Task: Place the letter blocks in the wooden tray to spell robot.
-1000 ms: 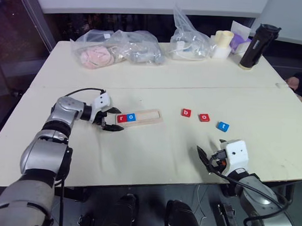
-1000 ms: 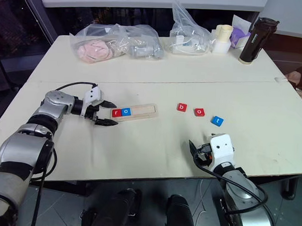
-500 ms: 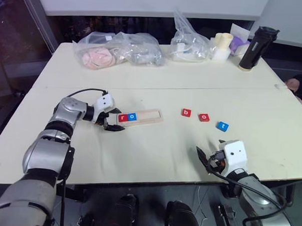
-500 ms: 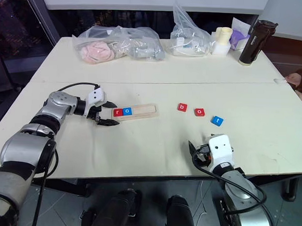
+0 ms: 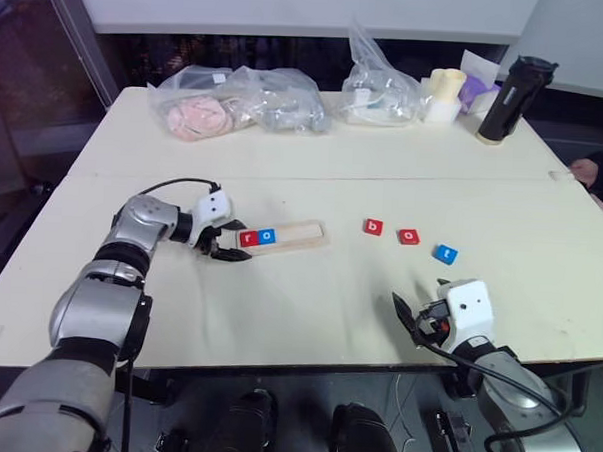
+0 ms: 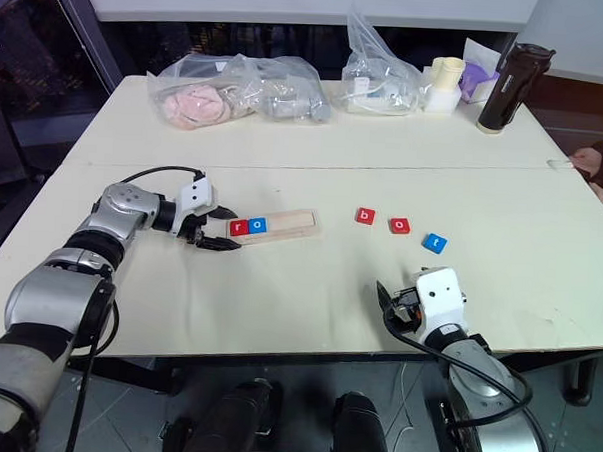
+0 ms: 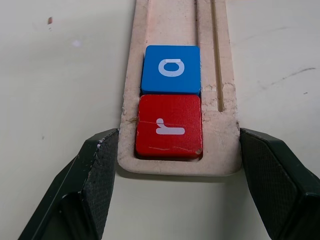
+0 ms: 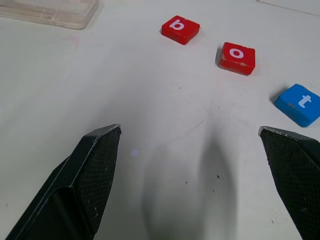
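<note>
The wooden tray [image 5: 299,232] lies left of the table's middle. At its left end it holds a red r block [image 7: 169,127] and, beside it, a blue o block [image 7: 171,69]. My left gripper [image 5: 229,240] is shut on that end of the tray, one finger pressed against each long side. To the right of the tray, a red b block [image 5: 372,227], a red o block [image 5: 409,236] and a blue t block [image 5: 444,253] lie loose in a row. Near the table's front edge, my right gripper [image 8: 192,135] stands open with nothing between its fingers, short of those blocks.
Clear plastic bags [image 5: 237,98] with items lie along the table's far side. A second bag [image 5: 380,87], pale cups [image 5: 446,90] and a black bottle [image 5: 507,95] stand at the back right. A person's hand [image 5: 587,170] shows at the right edge.
The left gripper's fingers, spread around the tray's left end before, have closed against its sides. The right arm has not moved.
</note>
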